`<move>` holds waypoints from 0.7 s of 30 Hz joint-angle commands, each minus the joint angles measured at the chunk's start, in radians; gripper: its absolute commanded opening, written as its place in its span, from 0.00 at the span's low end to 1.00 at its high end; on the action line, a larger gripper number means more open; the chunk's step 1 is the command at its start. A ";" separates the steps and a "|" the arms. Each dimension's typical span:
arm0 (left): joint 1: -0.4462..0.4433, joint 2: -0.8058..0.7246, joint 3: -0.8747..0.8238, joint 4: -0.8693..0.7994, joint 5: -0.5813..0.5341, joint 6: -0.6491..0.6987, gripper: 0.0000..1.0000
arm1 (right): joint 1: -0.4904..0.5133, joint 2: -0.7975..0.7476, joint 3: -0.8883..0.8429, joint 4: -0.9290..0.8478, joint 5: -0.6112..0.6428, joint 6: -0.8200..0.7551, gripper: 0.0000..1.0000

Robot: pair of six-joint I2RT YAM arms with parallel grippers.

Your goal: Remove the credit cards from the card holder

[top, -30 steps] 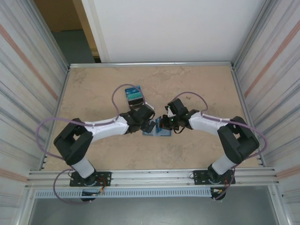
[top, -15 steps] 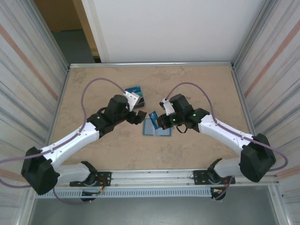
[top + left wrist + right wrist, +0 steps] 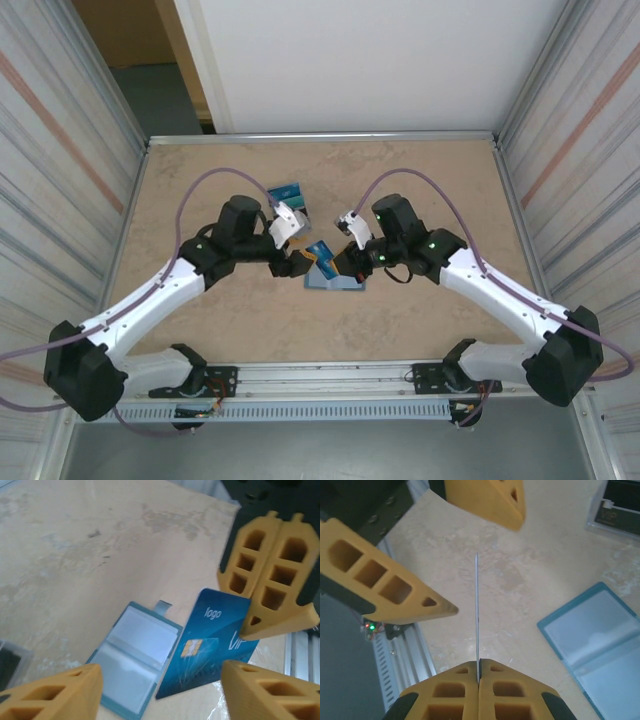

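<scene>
Left wrist, right tool [image 3: 264,611] pinching credit card [image 3: 210,650], card holder [image 3: 134,656] beside

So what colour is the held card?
Dark blue card, gold chip; clearest in the left wrist view.

Both arms are reaching inward, the left gripper [image 3: 162,672] gaping wide, the right gripper [image 3: 478,674] pinching a credit card [image 3: 210,645].

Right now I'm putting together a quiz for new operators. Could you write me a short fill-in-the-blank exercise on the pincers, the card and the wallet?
1. The right pincer is ____ on the blue card.
2. The wallet lies ____ on the table, pockets facing up.
3. The card's face shows the word "logo" and a gold ____.
Missing words: shut; open; chip.
</scene>
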 commanded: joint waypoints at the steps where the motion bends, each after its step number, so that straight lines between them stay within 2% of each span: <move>1: -0.019 0.025 0.056 -0.042 0.116 0.078 0.57 | 0.002 0.000 0.042 -0.043 -0.067 -0.067 0.00; 3: -0.040 0.050 0.075 -0.081 0.113 0.112 0.47 | 0.002 0.002 0.047 -0.045 -0.077 -0.075 0.00; 6: -0.061 0.073 0.085 -0.110 0.103 0.137 0.20 | 0.002 -0.002 0.048 -0.044 -0.084 -0.084 0.00; 9: -0.073 0.077 0.081 -0.103 0.100 0.137 0.02 | -0.011 -0.012 0.039 -0.036 -0.078 -0.084 0.00; 12: -0.079 0.064 0.073 -0.084 0.087 0.120 0.00 | -0.034 -0.038 0.012 0.002 -0.082 -0.064 0.08; 13: -0.079 0.057 0.068 -0.076 0.078 0.111 0.00 | -0.042 -0.050 -0.002 0.017 -0.083 -0.050 0.14; 15: -0.079 0.029 0.051 -0.051 0.058 0.084 0.00 | -0.069 -0.089 -0.044 0.074 -0.079 -0.016 0.35; 18: -0.079 -0.033 -0.001 0.038 0.016 0.002 0.00 | -0.107 -0.179 -0.142 0.197 -0.060 0.057 0.59; 21: -0.079 -0.113 -0.063 0.149 -0.016 -0.109 0.00 | -0.117 -0.286 -0.246 0.329 -0.016 0.131 0.71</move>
